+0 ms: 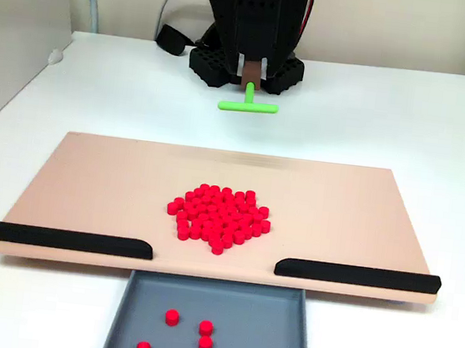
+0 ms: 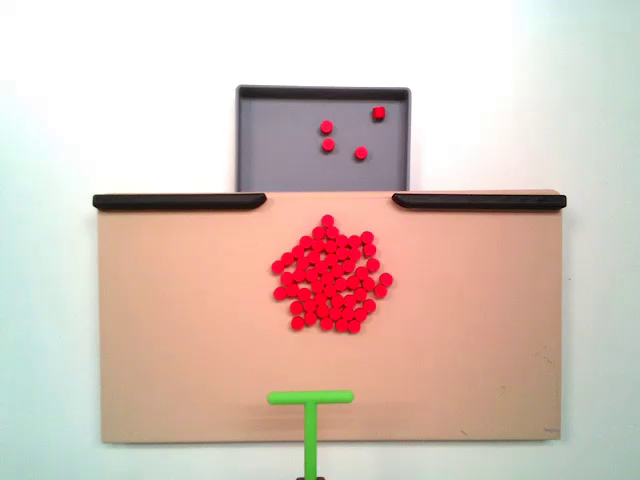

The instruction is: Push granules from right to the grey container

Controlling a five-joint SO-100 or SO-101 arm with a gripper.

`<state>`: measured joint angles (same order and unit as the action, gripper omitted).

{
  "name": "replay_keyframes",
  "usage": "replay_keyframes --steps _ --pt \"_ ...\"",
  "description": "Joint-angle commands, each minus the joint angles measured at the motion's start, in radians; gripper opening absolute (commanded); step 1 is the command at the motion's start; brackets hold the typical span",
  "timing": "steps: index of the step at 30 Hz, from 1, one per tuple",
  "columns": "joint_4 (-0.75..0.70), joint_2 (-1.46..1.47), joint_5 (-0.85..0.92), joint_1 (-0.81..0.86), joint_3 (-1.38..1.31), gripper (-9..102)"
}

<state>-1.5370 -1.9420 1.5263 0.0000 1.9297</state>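
Reading a fixed view from the left: I see one black strip (image 1: pixel 70 240) along the lower left edge of the beige board (image 1: pixel 89 183); at mid-frame the granules (image 1: pixel 218 216) sit in one tight cluster, short of the gap between the strips; below that gap, at the bottom of the frame, the grey container (image 1: pixel 281 335) holds four stray granules; the other black strip (image 1: pixel 357 275) closes the lower right.

I judge the push is about to start; most of the pile lies untouched. The green T-shaped stick (image 1: pixel 248 103) hangs at the upper centre, well apart from the cluster; next I must lower its crossbar behind the pile and sweep straight through the gap.

The fingers (image 1: pixel 251 84) appear closed around the stick's stem, though the arm's dark body hides their exact spread.
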Motion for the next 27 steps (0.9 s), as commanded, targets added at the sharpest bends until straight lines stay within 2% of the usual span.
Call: replay_keyframes --steps 1,27 --pt "0.005 -0.023 0.071 0.031 -0.008 0" --pt "0.005 -0.029 0.014 0.028 -0.008 0"
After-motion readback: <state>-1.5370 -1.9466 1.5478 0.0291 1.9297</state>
